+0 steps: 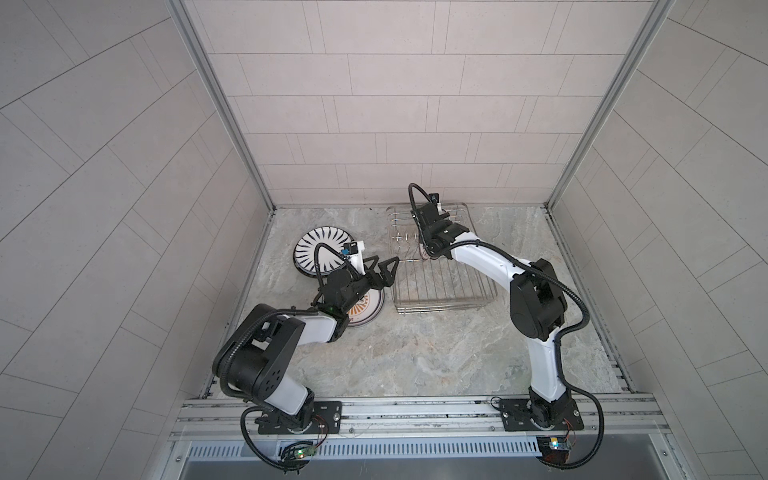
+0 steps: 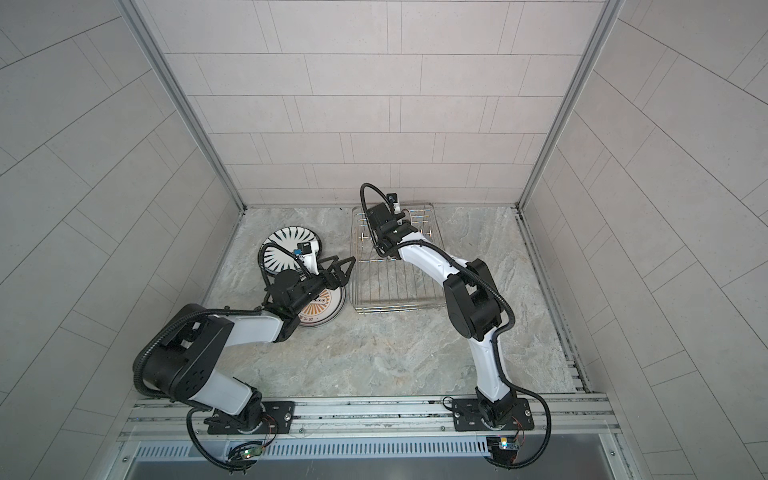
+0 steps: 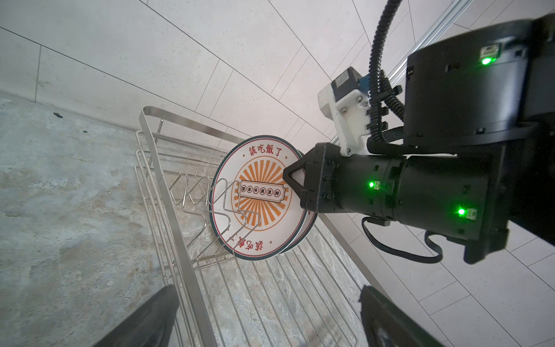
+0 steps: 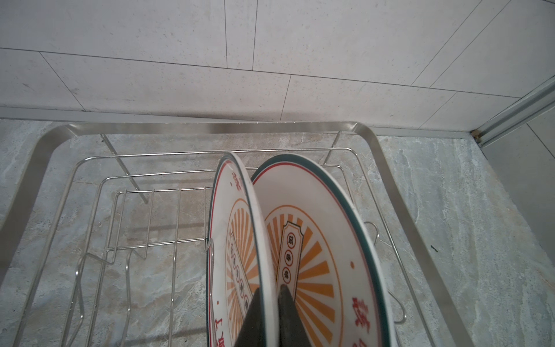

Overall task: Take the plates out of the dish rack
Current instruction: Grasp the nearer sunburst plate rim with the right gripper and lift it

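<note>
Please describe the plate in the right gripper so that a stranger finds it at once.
Find the silver wire dish rack at the back of the tabletop. Two orange sunburst plates stand upright in it. The held plate faces the left arm, its rim pinched by the shut right gripper; the other plate stands free behind it.

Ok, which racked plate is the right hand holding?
The sunburst plate nearer the left arm; the right hand pinches its rim. Its twin behind isn't gripped.
</note>
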You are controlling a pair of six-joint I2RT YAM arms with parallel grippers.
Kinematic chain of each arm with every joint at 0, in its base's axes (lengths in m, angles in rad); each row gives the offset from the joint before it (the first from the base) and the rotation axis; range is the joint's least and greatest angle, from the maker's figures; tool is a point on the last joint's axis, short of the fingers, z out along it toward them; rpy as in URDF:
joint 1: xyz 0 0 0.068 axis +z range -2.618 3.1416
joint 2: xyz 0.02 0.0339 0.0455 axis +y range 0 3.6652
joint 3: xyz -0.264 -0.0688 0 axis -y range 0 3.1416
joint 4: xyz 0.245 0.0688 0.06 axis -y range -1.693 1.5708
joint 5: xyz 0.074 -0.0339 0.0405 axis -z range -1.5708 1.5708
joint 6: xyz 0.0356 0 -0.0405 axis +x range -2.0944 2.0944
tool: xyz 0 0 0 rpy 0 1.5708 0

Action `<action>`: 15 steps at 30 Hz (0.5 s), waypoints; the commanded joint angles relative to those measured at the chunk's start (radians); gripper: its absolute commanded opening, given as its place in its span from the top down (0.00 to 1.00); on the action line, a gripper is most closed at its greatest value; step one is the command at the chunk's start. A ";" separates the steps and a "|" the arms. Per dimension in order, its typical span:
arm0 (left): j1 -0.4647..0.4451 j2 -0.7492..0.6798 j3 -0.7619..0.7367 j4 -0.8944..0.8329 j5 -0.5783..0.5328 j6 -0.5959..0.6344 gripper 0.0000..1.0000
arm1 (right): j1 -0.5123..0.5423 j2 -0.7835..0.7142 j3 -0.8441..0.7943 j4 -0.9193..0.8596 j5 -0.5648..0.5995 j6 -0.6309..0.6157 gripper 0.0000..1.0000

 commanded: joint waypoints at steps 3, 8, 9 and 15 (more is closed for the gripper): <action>-0.004 -0.042 -0.027 -0.006 -0.016 0.023 0.00 | 0.026 -0.035 -0.036 0.044 0.085 -0.021 0.89; -0.003 -0.066 -0.040 -0.018 -0.028 0.028 0.00 | 0.041 -0.078 -0.045 0.060 0.126 -0.047 0.89; -0.004 -0.071 -0.043 -0.019 -0.031 0.028 0.00 | 0.043 -0.088 -0.050 0.068 0.128 -0.053 0.89; -0.004 -0.093 -0.060 -0.022 -0.045 0.026 0.00 | 0.055 -0.141 -0.083 0.092 0.137 -0.076 0.89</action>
